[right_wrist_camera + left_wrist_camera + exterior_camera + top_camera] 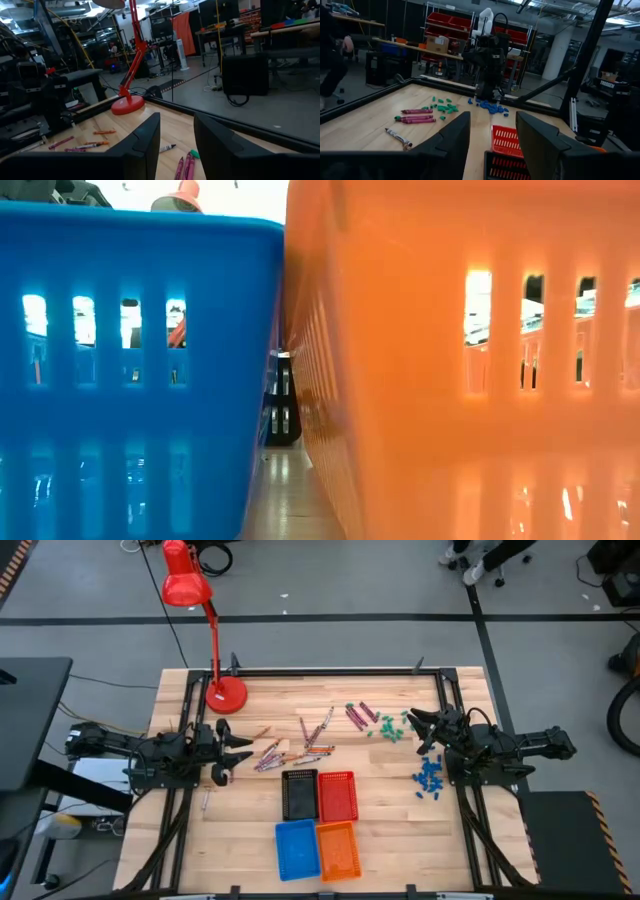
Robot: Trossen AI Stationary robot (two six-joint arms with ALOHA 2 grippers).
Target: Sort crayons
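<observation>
**Wooden table strewn with crayons, both arms waiting at the sides**

Wood planks form the table (400, 830), and the crayons (300, 748) lie scattered across its middle and far part. One cluster of maroon, orange and pale sticks sits between the left gripper (236, 753) and the baskets, some overlapping. A few maroon crayons (357, 716) lie apart, further toward the right arm, close to a small pile of green pieces (391, 727). A heap of blue pieces (429, 778) rests just beside the right gripper (418, 730).

Four baskets stand near the front centre: a black basket (299, 794) touching a red basket (338, 795), and in front of them a blue basket (296, 849) beside an orange basket (337, 849). From table height, the blue and orange baskets fill the view, with only a narrow gap between them.

The left gripper hangs over the left side of the table, its fingers (450, 137) partly open and holding nothing. The right gripper is at the right edge, its fingers (145, 137) also partly open and empty. Neither touches a crayon.

A red desk lamp (226, 692) stands at the far left of the table, its shade reaching out beyond the edge.
</observation>
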